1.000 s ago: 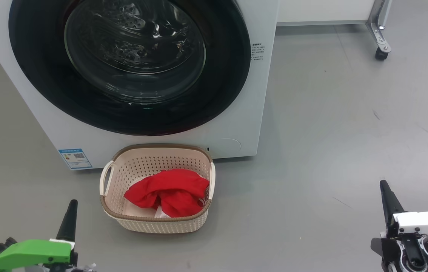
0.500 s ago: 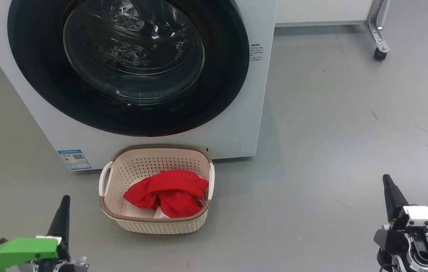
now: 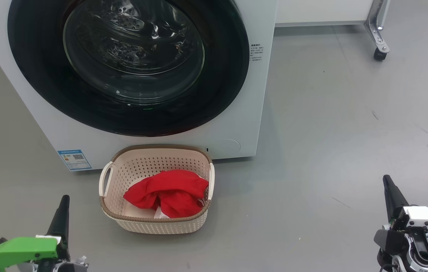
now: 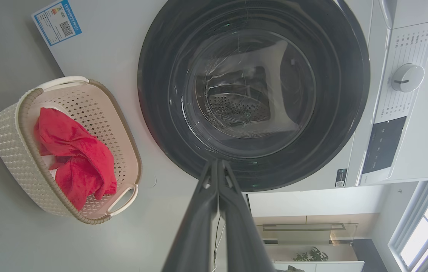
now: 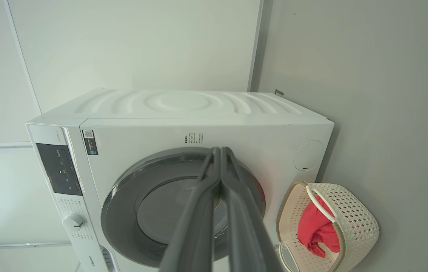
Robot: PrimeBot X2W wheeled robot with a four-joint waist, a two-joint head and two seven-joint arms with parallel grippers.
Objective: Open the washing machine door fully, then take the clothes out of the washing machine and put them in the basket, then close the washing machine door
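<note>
Below, left gripper (image 3: 63, 206) and right gripper (image 3: 388, 187), jaws pressed together, hover over grey floor (image 3: 331, 132). Ahead, a cream perforated plastic basket (image 3: 153, 223) holds red fabric clothes (image 3: 168, 190) before the white washing machine (image 3: 244, 124), its shut black-rimmed door (image 3: 219, 90) cropped above.

Smooth grey floor (image 3: 331, 113) lay flecked with a few dark scuffs, a metal leg on a black caster (image 3: 378, 36) stood far right, plain white wall (image 5: 134, 41) rose behind, bright slatted window (image 4: 425, 234) glowed, leafy plant (image 4: 310, 255) nearby.
</note>
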